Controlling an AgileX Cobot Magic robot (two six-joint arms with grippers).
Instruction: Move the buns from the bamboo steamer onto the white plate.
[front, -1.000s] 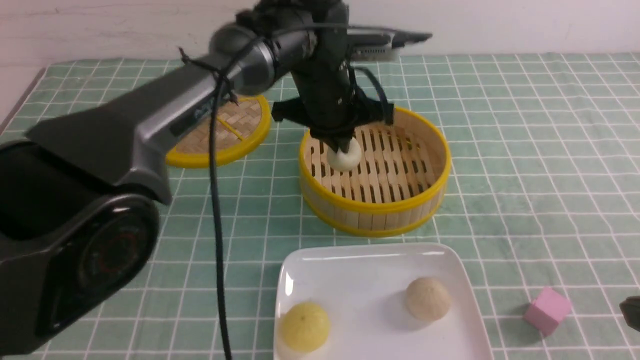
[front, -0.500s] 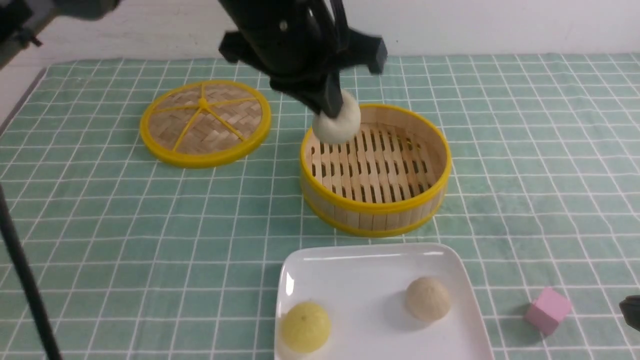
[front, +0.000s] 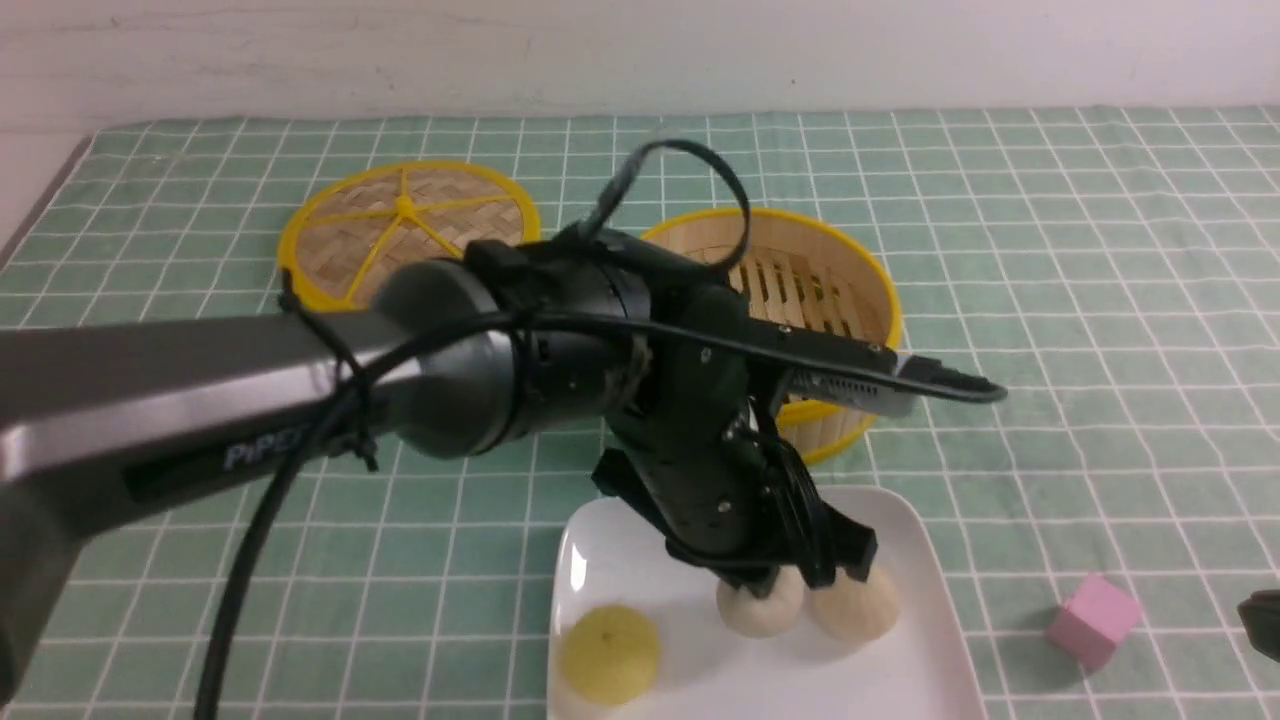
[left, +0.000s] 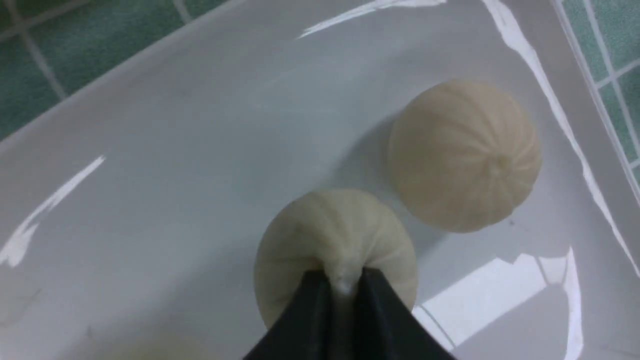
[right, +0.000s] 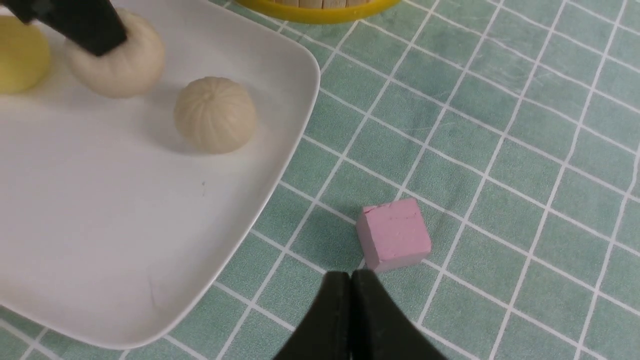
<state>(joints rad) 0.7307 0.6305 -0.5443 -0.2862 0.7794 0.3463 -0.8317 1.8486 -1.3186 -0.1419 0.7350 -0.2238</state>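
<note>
From the front we see the left arm reaching across the green checked table (front: 1050, 250), with the left claw (front: 770, 590) down over the white plate (front: 620, 545). Under its tips sits the first bun (front: 760, 612), and the second bun (front: 858, 605) lies just to its right. A yellow ball (front: 610, 655) rests on the plate's near left part. Beyond the arm stands the bamboo steamer (front: 850, 290); what we see of its slatted floor is bare (the arm hides the rest). The woven lid (front: 400, 225) lies flat to the steamer's left, and a pink cube (front: 1093, 618) sits on the cloth right of the plate.

In the left wrist view the left claw (left: 342, 305) is narrowly closed, nipping the top knot of the first bun (left: 335, 240), which seems to rest on the plate. The second bun (left: 465, 155) lies just beside it, and we make out a thin gap between them.

In the right wrist view the right claw (right: 351, 310) hangs over the cloth with its tips pressed together and nothing in them. The pink cube (right: 395, 235) is near it, and both buns lie on the plate.
</note>
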